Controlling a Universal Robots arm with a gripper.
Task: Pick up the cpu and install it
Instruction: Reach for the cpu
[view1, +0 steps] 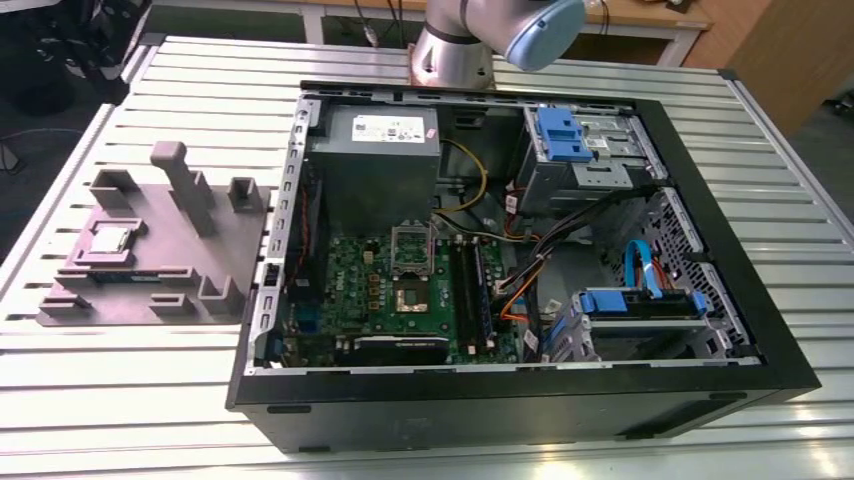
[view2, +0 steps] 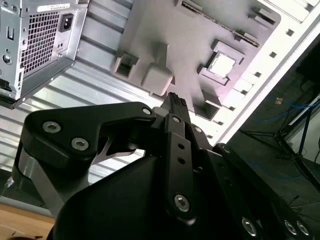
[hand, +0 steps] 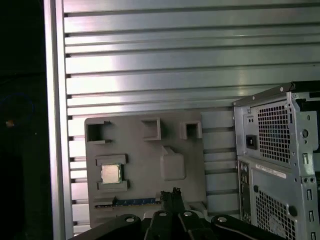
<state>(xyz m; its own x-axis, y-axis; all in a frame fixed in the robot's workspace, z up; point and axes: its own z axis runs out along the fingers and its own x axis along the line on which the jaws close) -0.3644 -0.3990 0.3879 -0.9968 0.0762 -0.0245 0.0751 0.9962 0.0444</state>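
— What could go wrong from here?

— Starting nearest: the gripper (view2: 175, 100) hangs clear above the grey holder (view2: 170, 35) and touches nothing. If it went down as it stands, I reckon the tips would land off to one side of the cpu (view2: 221, 65) and not either side of it. The chip lies flat in its own square recess on that holder, with low walls close round it. There looks to be little edge to catch, so a skewed grip could tip it or let it slip.

— And further off?

— The open computer case (view1: 534, 400) lies on the slatted table (view1: 134, 400) just beside the holder, on the exterior view's right. The socket (view1: 411, 295) sits bare on the motherboard (view1: 354, 290), down inside the case, with cables (view1: 534, 260) close by. A chip set in turned or tilted would, I judge, damage the socket's contacts, and the arm could snag those cables on the way in.

— And the jaws?

— In both wrist views the fingers (view2: 177, 130) lie pressed together with no real gap between them. They grip nothing.
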